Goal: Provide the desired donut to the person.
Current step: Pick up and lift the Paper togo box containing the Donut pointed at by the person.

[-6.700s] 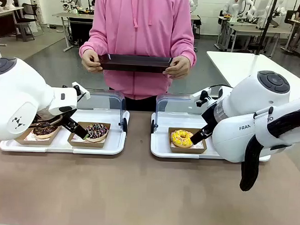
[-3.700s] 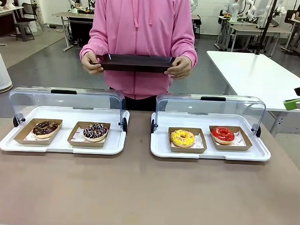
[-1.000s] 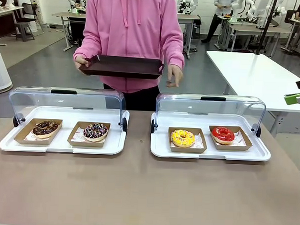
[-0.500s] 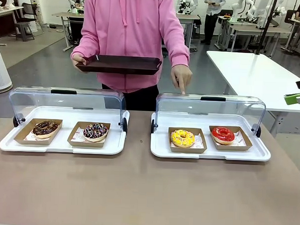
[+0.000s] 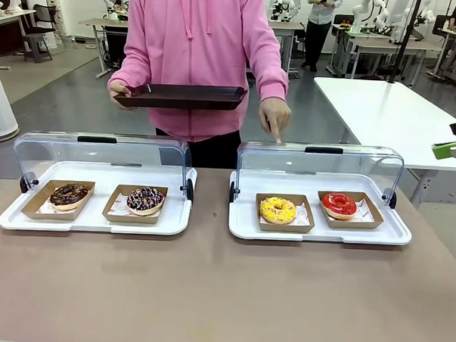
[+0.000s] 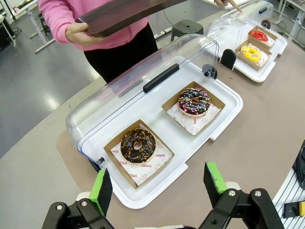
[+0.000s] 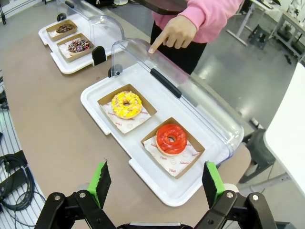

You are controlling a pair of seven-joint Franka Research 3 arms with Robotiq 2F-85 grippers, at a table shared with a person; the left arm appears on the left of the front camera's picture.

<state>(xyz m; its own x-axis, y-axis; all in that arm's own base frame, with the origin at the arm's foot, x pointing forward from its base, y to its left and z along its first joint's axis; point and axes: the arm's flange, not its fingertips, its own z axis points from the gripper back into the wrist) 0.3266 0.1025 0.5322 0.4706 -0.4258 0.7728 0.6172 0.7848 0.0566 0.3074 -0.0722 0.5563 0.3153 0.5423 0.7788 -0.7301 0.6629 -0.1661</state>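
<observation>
The person (image 5: 203,56) in a pink hoodie stands at the far side, holding a dark tray (image 5: 182,96) in one hand. Their other hand (image 5: 274,116) points a finger down onto the clear lid (image 5: 319,166) of the right case, above the yellow sprinkled donut (image 5: 278,210). In the right wrist view that finger (image 7: 155,46) touches the lid behind the yellow donut (image 7: 126,104); a red glazed donut (image 7: 171,139) lies beside it. My right gripper (image 7: 156,183) hangs open off to the right of this case. My left gripper (image 6: 158,183) hangs open off to the left of the left case.
The left case (image 5: 14,221) holds a chocolate donut with nuts (image 5: 69,194) and a chocolate donut with sprinkles (image 5: 146,199), each in a brown card tray. Both lids stand raised at the back. Bare brown table (image 5: 207,291) lies in front. A white table (image 5: 389,110) stands at back right.
The person took one hand off the tray and lowered it to point at the right case's lid; the tray shifted left. Both arms pulled back from the cases several seconds ago.
</observation>
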